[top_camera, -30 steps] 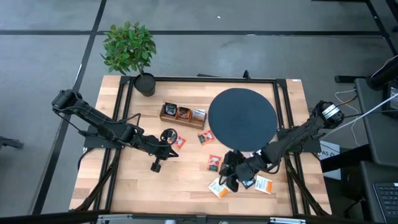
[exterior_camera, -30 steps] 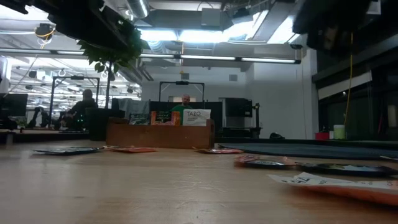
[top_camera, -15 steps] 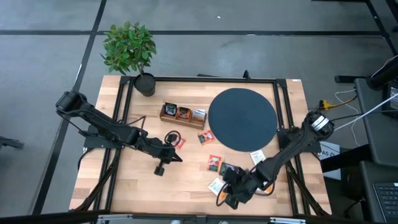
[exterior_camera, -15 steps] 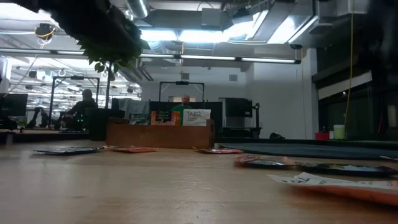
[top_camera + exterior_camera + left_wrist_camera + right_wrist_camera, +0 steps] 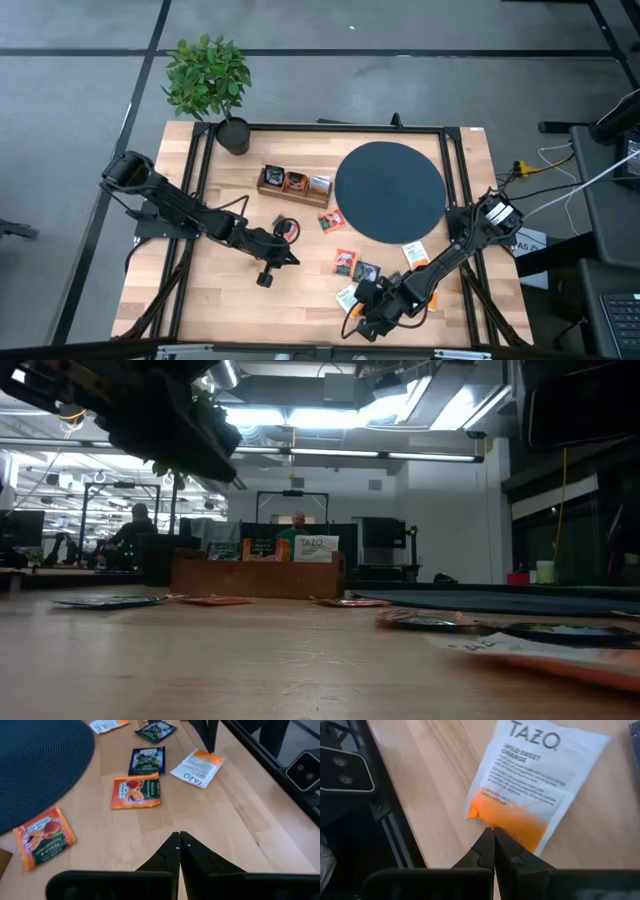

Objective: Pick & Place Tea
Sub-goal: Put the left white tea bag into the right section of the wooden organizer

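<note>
Several tea sachets lie flat on the wooden table: red-orange ones (image 5: 344,262) (image 5: 136,791), a dark one (image 5: 366,271) and a white-and-orange one (image 5: 347,297) (image 5: 535,780). My right gripper (image 5: 492,830) is shut and slants down, its tips at the orange end of that white-and-orange sachet, close to the table's near edge (image 5: 356,310). My left gripper (image 5: 179,836) is shut above bare wood in the table's middle (image 5: 293,258), left of the sachets, and holds nothing. My right gripper has its shut fingertips (image 5: 489,836) at the edge of the white-and-orange sachet's orange end (image 5: 512,822), coming slanting down from above. The sachet lies flat on the table. I cannot tell whether the tips touch it.
A long wooden tray (image 5: 294,184) holding sachets stands at the far middle, beside a big dark round disc (image 5: 390,190). A potted plant (image 5: 208,80) stands at the far left corner. Black frame rails (image 5: 385,815) run along the table's edges. People sit in the room behind.
My right gripper has sunk and gone toward the table's near edge, past the sachets, and has rolled at the wrist; its shut tips now stand at the white-and-orange sachet. My left gripper has come down and toward the table's right, staying shut.
</note>
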Controlling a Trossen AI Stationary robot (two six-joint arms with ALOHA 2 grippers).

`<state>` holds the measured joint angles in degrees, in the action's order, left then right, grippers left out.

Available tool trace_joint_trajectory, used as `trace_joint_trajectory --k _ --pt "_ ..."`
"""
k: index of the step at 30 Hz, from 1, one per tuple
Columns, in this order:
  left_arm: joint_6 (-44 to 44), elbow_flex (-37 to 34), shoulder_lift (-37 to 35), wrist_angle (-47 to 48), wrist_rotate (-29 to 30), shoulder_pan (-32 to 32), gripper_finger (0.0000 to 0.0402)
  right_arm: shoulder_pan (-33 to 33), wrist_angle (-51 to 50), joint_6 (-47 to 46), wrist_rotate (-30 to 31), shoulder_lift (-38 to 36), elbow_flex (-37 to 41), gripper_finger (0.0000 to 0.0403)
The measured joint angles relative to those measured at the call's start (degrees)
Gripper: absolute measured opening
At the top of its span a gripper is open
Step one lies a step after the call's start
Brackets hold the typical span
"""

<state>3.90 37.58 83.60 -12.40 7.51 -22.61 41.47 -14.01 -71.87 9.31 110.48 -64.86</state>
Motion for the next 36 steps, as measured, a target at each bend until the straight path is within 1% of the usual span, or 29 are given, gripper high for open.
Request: trace_joint_trajectory --k 10,13,21,25,36 --pt "-0.02 0.01 0.34 -0.13 0.27 0.0 0.0006 -0.02 0.45 1.29 0.07 0.02 -1.48 0.0002" --pt "-0.1 0.01 0.34 -0.44 0.28 0.0 0.0006 -0.02 0.43 1.87 1.12 0.0 -2.08 0.0002" --pt "-0.09 0.01 0.34 -0.71 0.28 0.0 0.0006 -0.02 -3.07 1.59 1.82 0.0 -2.08 0.0002" --pt "-0.09 0.01 0.34 -0.71 0.28 0.0 0.0006 -0.02 -3.39 1.61 4.14 0.01 -2.08 0.0002" --pt "-0.09 0.01 0.32 -0.71 0.28 0.0 0.0006 -0.04 -2.82 1.61 4.21 0.02 -2.08 0.0002"
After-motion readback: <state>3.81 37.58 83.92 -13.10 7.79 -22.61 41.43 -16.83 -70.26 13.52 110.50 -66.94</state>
